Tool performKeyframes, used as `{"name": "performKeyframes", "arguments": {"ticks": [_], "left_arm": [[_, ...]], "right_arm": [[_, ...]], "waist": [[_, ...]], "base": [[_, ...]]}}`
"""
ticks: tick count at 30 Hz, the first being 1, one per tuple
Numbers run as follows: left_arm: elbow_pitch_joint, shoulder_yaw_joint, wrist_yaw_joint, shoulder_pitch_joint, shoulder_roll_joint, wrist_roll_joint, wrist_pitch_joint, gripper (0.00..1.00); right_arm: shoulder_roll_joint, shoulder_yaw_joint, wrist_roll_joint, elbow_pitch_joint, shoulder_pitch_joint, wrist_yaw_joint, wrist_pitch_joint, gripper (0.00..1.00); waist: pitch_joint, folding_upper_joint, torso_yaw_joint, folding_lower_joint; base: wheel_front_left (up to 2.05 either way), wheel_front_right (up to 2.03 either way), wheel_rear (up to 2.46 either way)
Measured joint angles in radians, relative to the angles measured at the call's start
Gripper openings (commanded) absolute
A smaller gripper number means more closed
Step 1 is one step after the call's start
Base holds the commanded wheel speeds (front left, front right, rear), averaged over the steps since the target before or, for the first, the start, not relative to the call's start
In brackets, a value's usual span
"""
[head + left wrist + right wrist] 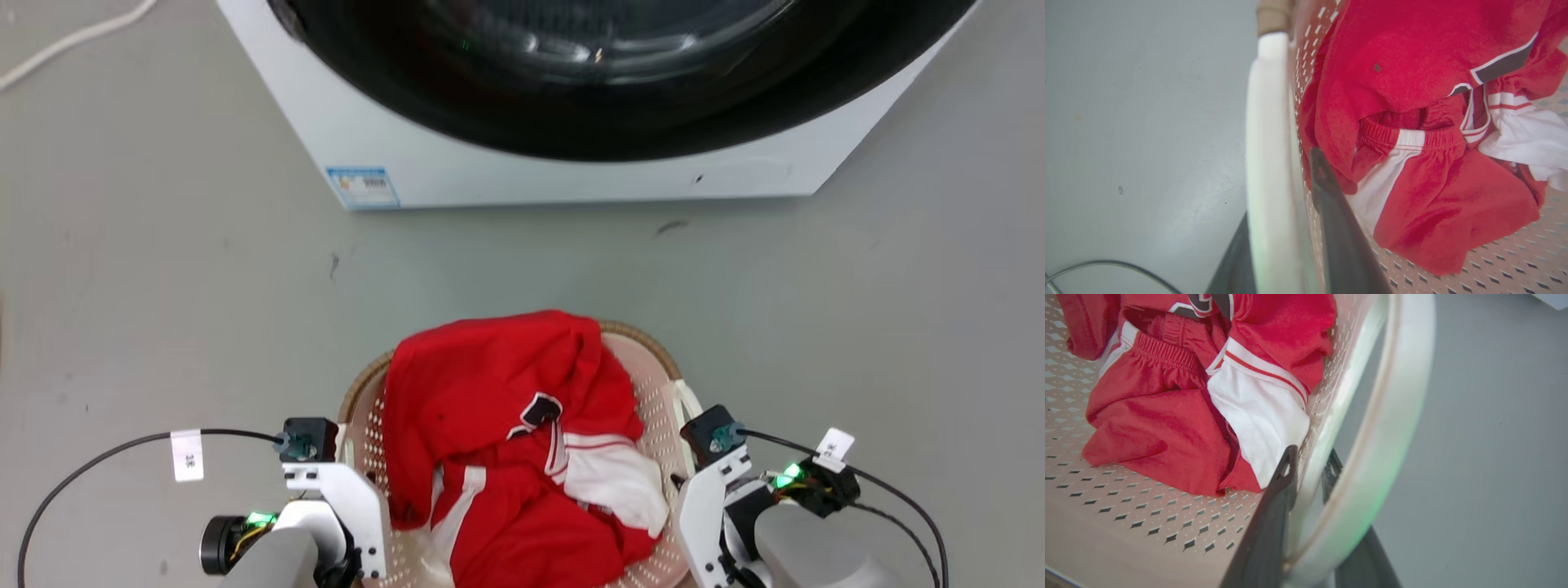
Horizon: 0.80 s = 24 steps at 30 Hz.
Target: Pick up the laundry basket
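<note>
The laundry basket [649,341] is low in the head view, being lifted off the grey floor [163,286] in front of the one washing machine [571,175], apart from it. It is one oval basket of pale pink plastic, its wall and bottom full of small holes in rows, with a brown rim that looks woven. It has two smooth white handles, one on each side [1267,143] [1396,416]. Inside lies a crumpled heap of red clothes [506,425] of soft cloth with white parts and thin stripes. One piece has a gathered elastic waist, but I cannot count the pieces exactly. The left gripper [1280,183] holds the left side of the basket. One dark finger [1331,212] lies flat against the holed wall inside, the other is outside behind the thick white handle, so the claw is closed narrow on the handle and wall. The right gripper [1310,455] grips the right side in the same manner: its two dark flat fingers stand close together with the thin basket wall pinched between them, inside the curved handle loop. The machine has a white box-shaped body, a large round dark glossy door [620,73] and one small blue and white label [363,186] on a lower corner. Two black cables [106,457] [898,498] run from the wrists, each with one white tag, and a pale cord [73,37] lies on the floor at the upper left.
</note>
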Motion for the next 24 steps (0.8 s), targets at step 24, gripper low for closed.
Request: {"name": "performKeyframes", "arguments": {"ticks": [24], "left_arm": [[-0.058,-0.242,0.001,0.067,0.043,-0.212,0.236,0.0]], "right_arm": [[-0.033,0.172,0.236,-0.052,0.078,0.0,0.213,0.0]], "waist": [[-0.333,0.0,-0.118,-0.0001]], "base": [[0.0,0.0,0.0]]}}
